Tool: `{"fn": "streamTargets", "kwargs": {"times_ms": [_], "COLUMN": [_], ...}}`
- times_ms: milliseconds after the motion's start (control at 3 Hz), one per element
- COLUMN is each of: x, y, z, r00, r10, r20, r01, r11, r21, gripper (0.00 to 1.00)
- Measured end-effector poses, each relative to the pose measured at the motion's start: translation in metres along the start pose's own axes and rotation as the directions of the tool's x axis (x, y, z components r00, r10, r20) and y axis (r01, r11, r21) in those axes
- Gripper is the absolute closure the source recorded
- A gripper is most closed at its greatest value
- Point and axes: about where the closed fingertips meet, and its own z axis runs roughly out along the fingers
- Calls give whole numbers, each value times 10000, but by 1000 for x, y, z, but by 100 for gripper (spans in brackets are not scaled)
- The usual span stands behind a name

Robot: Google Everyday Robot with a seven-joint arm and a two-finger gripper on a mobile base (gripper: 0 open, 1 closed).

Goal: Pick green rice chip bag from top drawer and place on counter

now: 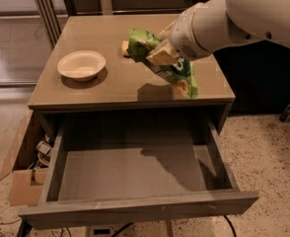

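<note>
**Grey-brown counter, drawer open, bag in the gripper above it**

Speckled flooring (268,147) surrounds a square grey-brown counter (105,88) with a slightly glossy top. Below its front edge the top drawer (135,174) stands pulled out toward the camera, and its flat bottom shows only a shadow. On the left part of the counter sits a white bowl (81,64). Further back, near the middle, a small piece of a yellow sponge (125,47) shows beside the bag, and the rest of it is hidden.

A white arm (234,14) reaches in from the upper right. Its gripper (160,55) is over the right half of the counter, clamped on the green rice chip bag (180,75) near the bag's upper end. The bag hangs tilted, its crumpled top to the left of the gripper and its lower end slanting down to the right, toward the counter's front right area. A dark shadow lies on the counter just left of that lower end. Whether the bag's tip touches the surface cannot be told.

At the left of the drawer, an open cardboard box (21,181) rests on the floor against the furniture.
</note>
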Motion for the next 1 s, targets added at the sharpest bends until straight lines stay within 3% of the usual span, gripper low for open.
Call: {"fn": "streamTargets", "kwargs": {"times_ms": [333, 667, 1000], "x": [13, 33, 56], "y": [-44, -58, -55], "z": [31, 57, 77], "r00": [9998, 9997, 9954], "r10": [-193, 222, 810], "r20": [10, -47, -504], "r01": [193, -223, -855], "r11": [9998, 9992, 9919], "r21": [-42, -344, -939], "gripper": [100, 100, 100]}}
